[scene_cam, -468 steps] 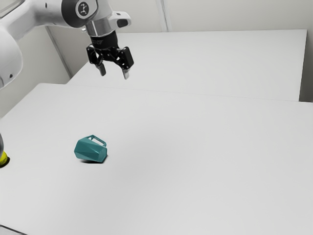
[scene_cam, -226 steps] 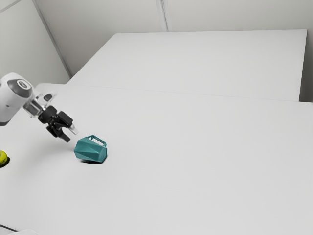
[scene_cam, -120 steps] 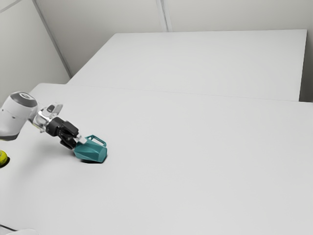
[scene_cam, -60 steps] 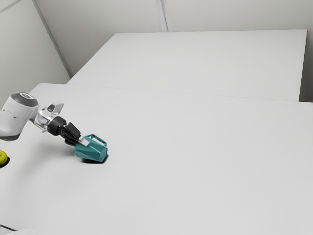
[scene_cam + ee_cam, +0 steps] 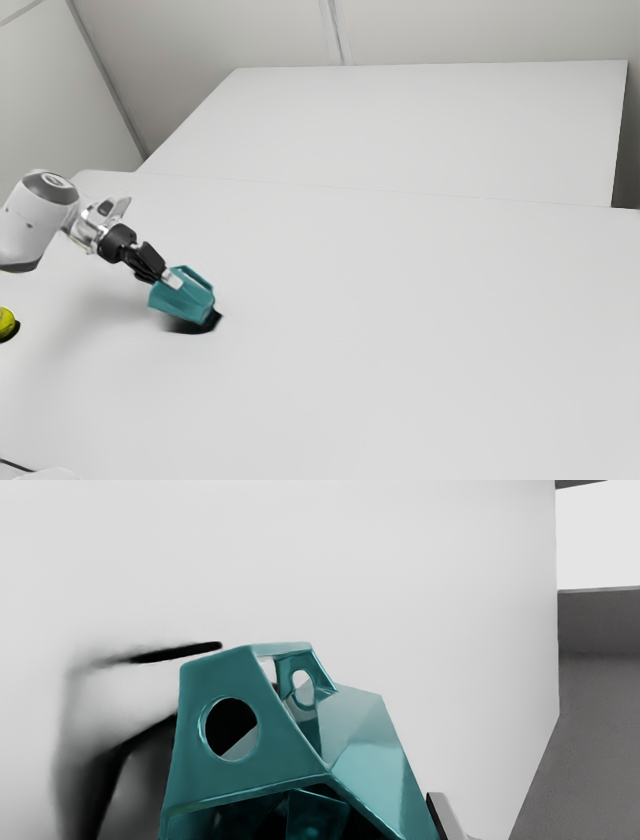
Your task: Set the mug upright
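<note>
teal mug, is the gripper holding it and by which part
The teal mug is held near its open end, one of the fingers against its outer wall; the other's place cannot be told.

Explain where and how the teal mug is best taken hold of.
On the mug, I'd pinch the body wall near the rim, coming from the mouth end, on the exterior view's left. The mug is tilted with that open end facing the gripper, so one finger could probably go inside and one outside. The handle is on the upper side, away from this approach.
</note>
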